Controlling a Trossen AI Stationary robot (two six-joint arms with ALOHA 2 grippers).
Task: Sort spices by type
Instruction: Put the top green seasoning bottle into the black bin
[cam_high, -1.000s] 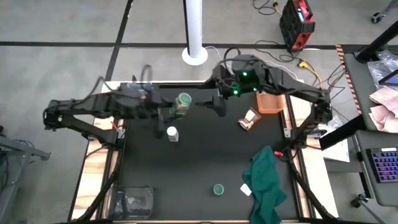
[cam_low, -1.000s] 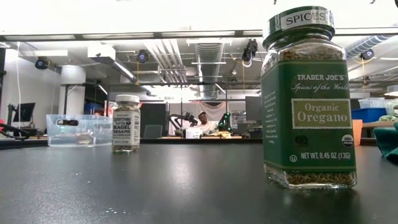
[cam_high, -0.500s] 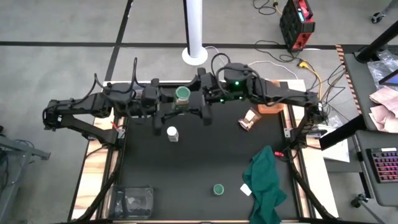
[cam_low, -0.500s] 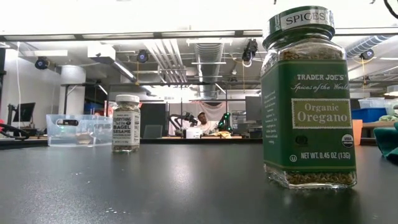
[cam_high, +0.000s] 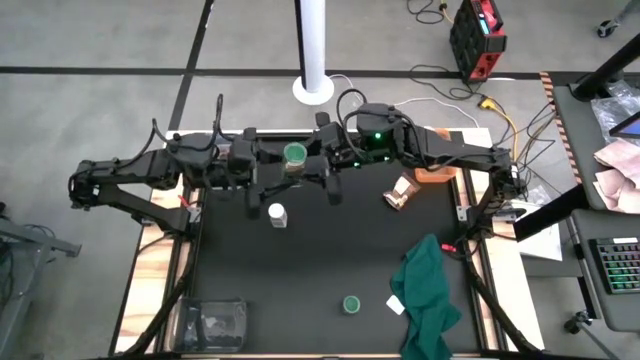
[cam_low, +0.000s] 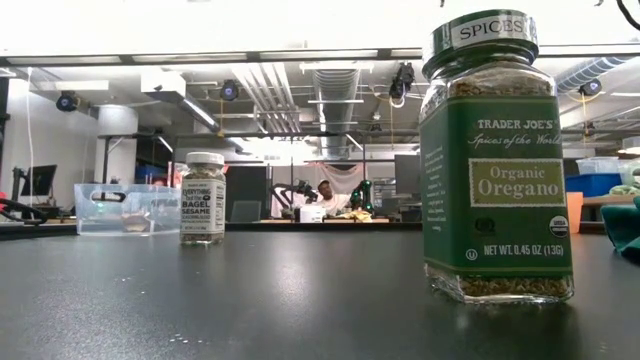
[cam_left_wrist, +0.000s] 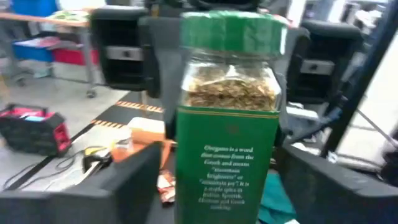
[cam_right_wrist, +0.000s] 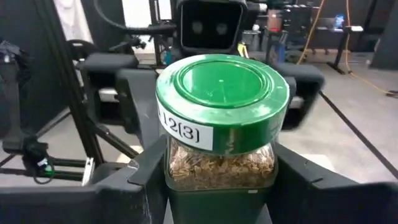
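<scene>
Between the two arms, near the back edge of the black worktop (cam_high: 300, 270), a short glass jar with a green lid and dried herbs inside (cam_high: 294, 158) is up in the air. It looks like one arm is passing it to the other, maybe so it can go by the other short green-lidded jar (cam_high: 351, 303), which stands far off near the front edge.

The right pincer (cam_high: 318, 172) has its fingers on both sides of the held jar and looks to be gripping it. The left pincer (cam_high: 268, 172) is on the jar's other side with its fingers spread wide and apart from the glass, so it looks let go. Just below the held jar stands a clear jar with a white cap (cam_high: 277, 214).
</scene>
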